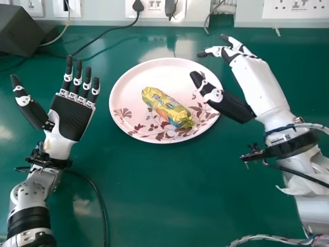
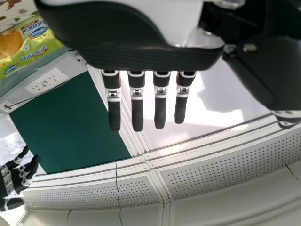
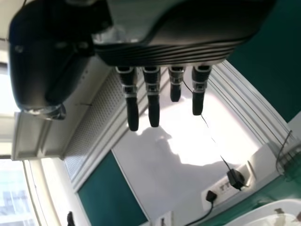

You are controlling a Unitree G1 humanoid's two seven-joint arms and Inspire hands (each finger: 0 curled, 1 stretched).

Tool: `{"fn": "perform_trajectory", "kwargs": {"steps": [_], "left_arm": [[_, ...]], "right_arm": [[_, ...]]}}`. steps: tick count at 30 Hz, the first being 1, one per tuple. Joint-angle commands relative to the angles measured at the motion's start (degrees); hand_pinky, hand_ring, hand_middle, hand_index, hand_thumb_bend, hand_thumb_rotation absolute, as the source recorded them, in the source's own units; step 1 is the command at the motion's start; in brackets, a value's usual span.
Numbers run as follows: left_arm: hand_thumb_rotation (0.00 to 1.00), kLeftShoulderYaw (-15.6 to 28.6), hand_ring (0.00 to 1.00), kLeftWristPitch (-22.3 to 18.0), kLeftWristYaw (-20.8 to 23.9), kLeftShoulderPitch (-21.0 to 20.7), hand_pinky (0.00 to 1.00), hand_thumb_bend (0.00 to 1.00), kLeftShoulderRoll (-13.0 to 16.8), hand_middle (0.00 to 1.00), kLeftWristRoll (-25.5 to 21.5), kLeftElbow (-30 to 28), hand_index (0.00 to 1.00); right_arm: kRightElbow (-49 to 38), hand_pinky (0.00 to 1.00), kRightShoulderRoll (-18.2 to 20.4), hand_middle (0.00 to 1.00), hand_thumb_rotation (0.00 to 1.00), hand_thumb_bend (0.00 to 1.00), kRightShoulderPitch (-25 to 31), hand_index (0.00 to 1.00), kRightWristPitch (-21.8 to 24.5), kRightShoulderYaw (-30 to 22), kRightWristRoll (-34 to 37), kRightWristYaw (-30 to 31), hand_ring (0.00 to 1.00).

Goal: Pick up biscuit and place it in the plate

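Yellow-wrapped, our biscuit (image 1: 168, 108) looks light, slippery and crumbly, wanting a gentle mid-packet pinch; our left fingers (image 1: 69, 66) stand straight, our right fingers (image 1: 215, 51) bend loosely, both empty.

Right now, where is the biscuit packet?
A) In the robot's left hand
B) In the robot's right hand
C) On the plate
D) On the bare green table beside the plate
C: the biscuit packet lies on the pink plate, with both hands off it.
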Motion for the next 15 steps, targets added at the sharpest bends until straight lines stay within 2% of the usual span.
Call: {"fn": "perform_trajectory", "kwargs": {"steps": [1,6,9,11,15], "left_arm": [[0.65,-0.69,0.81,-0.74,-0.23,4.52,0.72,0.97,-2.83,0.86,1.76,4.16,0.88],[0.69,-0.85,0.82,-2.57,-1.17,4.25,0.76,1.0,-3.46,0.85,2.62,5.83,0.88],[0.67,-0.83,0.83,-2.68,-2.0,3.62,0.8,1.0,-3.4,0.86,2.69,7.98,0.87],[0.66,-0.76,0.83,-2.15,-3.08,2.96,0.77,1.0,-3.09,0.86,2.64,9.98,0.87],[0.66,-0.63,0.83,-3.5,-4.68,2.4,0.75,1.0,-3.4,0.86,3.21,12.4,0.87]], "right_arm": [[0.49,0.83,0.16,0.82,0.5,0.74,1.62,0.76,-2.1,-1.12,1.4,-0.99,0.91],[0.99,0.82,1.0,0.84,0.51,0.73,4.33,0.76,-5.05,-2.3,4.12,-1.84,0.92],[1.84,0.8,1.48,0.85,0.5,0.73,5.57,0.76,-7.37,-2.82,6.61,-2.17,0.91],[2.67,0.78,1.74,0.85,0.46,0.74,6.15,0.76,-9.1,-3.23,7.38,-2.61,0.9],[4.0,0.74,2.63,0.85,0.42,0.73,8.12,0.76,-12.14,-3.91,8.1,-4.07,0.87]]}}
